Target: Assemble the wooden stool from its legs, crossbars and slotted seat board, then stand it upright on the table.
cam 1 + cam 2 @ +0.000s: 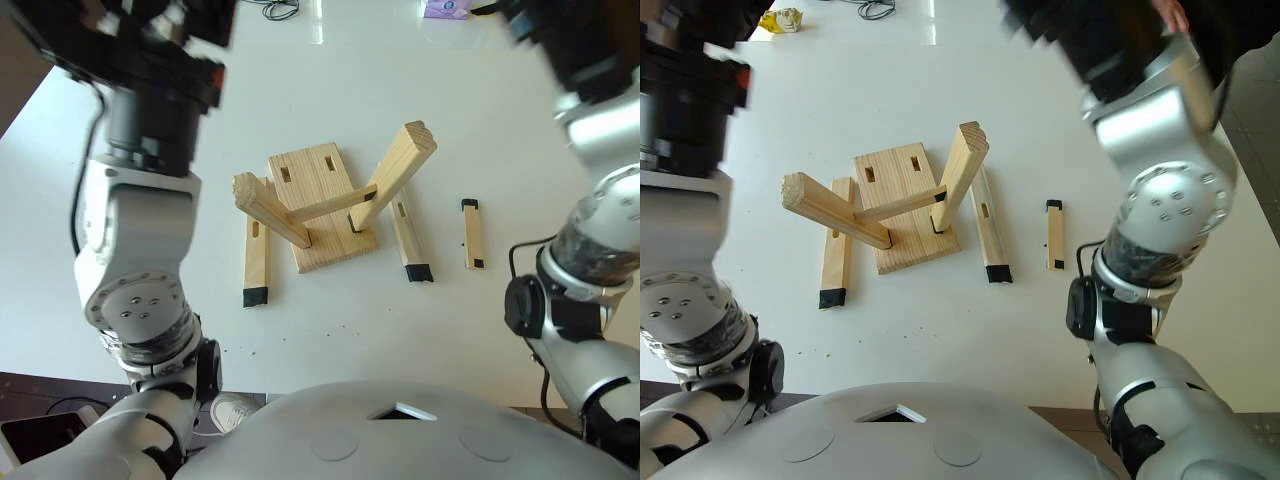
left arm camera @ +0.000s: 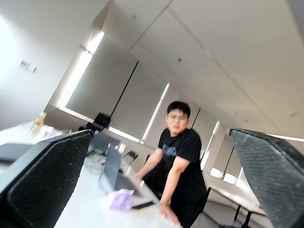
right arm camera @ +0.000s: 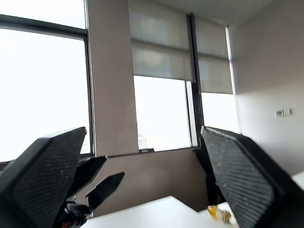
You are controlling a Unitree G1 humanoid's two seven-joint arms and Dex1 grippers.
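The slotted seat board (image 1: 305, 180) lies flat in the middle of the white table (image 1: 400, 80). Two legs stand tilted out of it, one leaning left (image 1: 268, 208) and one leaning right (image 1: 402, 168), joined by a crossbar (image 1: 330, 207). A loose leg (image 1: 256, 260) lies left of the board and another (image 1: 410, 242) right of it. A short crossbar (image 1: 472, 234) lies farther right. Both arms are raised high above the table. My left gripper (image 2: 156, 180) and my right gripper (image 3: 142, 175) point out into the room, each open with nothing between its fingers.
A purple item (image 1: 445, 8) and a dark cable (image 1: 280, 10) lie at the table's far edge, and a yellow item (image 1: 785, 18) sits at the far left. The table's front edge runs a good way in front of the loose legs.
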